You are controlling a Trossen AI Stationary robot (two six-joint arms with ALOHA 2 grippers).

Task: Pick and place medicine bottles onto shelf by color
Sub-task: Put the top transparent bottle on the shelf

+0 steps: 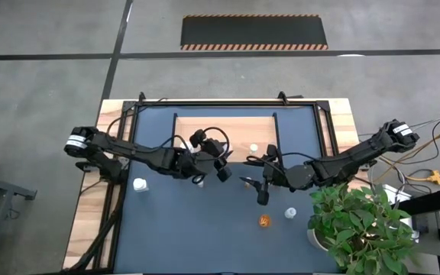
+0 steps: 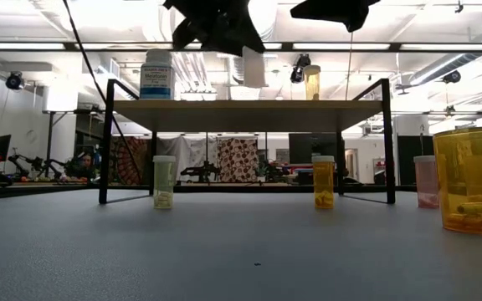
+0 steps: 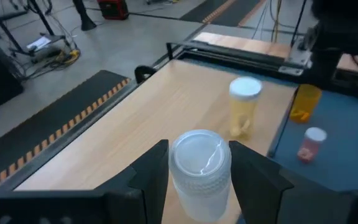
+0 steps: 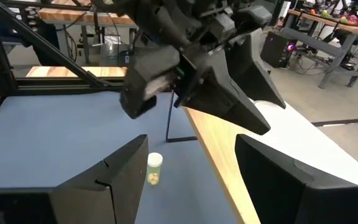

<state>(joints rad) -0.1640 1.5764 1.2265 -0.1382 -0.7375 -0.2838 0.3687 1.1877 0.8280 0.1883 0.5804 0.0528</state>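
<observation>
Risk sits mainly with the left gripper (image 3: 199, 186), which hangs over the front edge of the shelf (image 1: 205, 126) with a white-capped bottle (image 3: 200, 171) upright between its jaws; whether the jaws pinch it or have already let go cannot be told, nor whether its base rests on the board. If the fingers (image 3: 146, 177) pull away unevenly or drag a side, the bottle could tip and roll off the near edge onto the table (image 1: 205, 229). A pale-capped yellowish bottle (image 3: 244, 106) stands farther along the same board, near enough that a wide swing could knock it. The right gripper (image 4: 188, 180) waits over the blue table beside the shelf with jaws spread and empty, close to the left arm, so a reach from either side could bring the two together. Loose bottles remain below: an orange one (image 1: 264, 221) and a white one (image 1: 290, 213) near the potted plant (image 1: 361, 229), another white one (image 1: 140, 184) to the left, and several under the shelf in the low view.
</observation>
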